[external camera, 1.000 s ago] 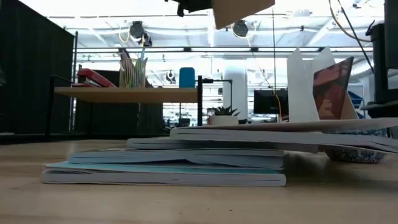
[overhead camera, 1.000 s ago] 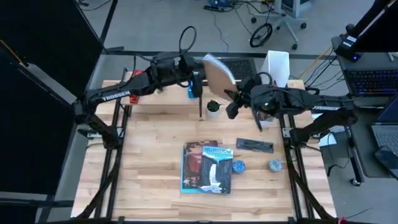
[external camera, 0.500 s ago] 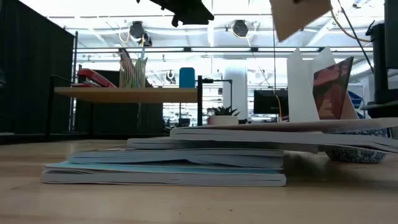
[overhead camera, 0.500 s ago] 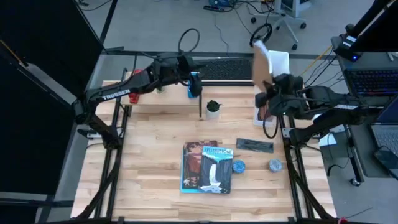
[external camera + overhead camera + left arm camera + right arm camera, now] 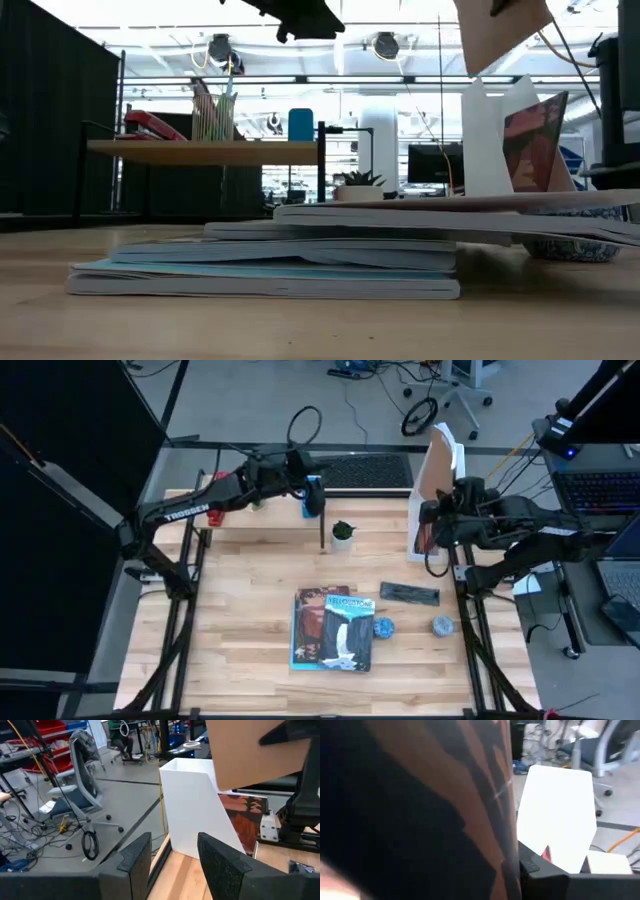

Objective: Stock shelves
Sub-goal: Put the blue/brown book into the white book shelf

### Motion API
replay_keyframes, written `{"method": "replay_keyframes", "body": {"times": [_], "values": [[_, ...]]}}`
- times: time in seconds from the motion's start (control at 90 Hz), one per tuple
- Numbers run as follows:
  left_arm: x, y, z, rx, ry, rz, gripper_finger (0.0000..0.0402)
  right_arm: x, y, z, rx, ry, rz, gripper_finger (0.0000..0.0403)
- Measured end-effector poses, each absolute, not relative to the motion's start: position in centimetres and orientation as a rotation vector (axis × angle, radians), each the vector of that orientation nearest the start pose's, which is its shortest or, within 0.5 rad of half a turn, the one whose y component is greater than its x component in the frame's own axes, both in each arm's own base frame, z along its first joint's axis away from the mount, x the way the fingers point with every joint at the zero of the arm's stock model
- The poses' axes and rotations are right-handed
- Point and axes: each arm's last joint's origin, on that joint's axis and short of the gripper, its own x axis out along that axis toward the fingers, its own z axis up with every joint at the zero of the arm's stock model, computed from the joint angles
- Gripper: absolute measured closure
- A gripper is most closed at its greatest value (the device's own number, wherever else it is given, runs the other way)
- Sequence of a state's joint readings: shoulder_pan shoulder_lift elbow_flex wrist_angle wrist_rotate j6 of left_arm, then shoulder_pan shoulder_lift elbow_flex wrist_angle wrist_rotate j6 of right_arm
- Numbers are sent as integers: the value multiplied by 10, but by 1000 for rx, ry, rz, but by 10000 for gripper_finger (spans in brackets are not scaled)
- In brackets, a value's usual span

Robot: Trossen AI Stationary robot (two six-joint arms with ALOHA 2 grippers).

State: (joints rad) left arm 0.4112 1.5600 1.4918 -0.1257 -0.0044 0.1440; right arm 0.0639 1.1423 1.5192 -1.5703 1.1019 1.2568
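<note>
My right gripper [image 5: 437, 510] is shut on a book [image 5: 425, 468] with a tan back and an orange-and-black cover [image 5: 420, 795]. It holds the book high over the white file holder [image 5: 448, 460] at the far right. A red-brown book [image 5: 530, 140] stands in that holder. My left gripper [image 5: 172, 865] is open with nothing between its fingers. It hovers above the right end of the low wood shelf [image 5: 200, 152] at the far left. A red stapler [image 5: 150, 125], a pencil cup [image 5: 212, 118] and a blue cup [image 5: 313, 495] stand on the shelf. My right gripper has the book by its lower part [image 5: 428, 498] and comes at it level from the table's right side. The book hides where the fingers meet it. The book stands on edge, a little tilted, lifted clear above the file holder [image 5: 485, 140].
A small potted plant [image 5: 343, 533] stands beside the shelf's black leg. A stack of books [image 5: 333, 628] lies mid-table. To its right lie a flat black item [image 5: 410, 593], a blue patterned bowl [image 5: 384, 627] and a small round object [image 5: 442, 625].
My right gripper has carried the book from above the plant toward the table's far right, over the file holder. On the way it turned the book from a slanted lie to standing on edge. The book has stayed lifted clear throughout.
</note>
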Motion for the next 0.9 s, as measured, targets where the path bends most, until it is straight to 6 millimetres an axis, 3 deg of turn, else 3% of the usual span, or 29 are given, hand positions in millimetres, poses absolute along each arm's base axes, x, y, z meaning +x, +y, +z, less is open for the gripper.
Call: {"method": "replay_keyframes", "body": {"times": [0.222,0.344,0.578,0.767,0.9], "values": [[330,144,392,102,221,400,254,165,-32,409,259,306,-1445,399],[330,144,392,102,221,400,254,174,-33,416,216,245,-1437,399],[330,144,392,102,221,400,254,157,-36,441,139,184,-1485,399],[330,144,392,103,221,400,254,158,-50,433,95,292,-1567,399],[330,144,392,127,225,397,254,165,-56,413,125,340,-1594,399]]}}
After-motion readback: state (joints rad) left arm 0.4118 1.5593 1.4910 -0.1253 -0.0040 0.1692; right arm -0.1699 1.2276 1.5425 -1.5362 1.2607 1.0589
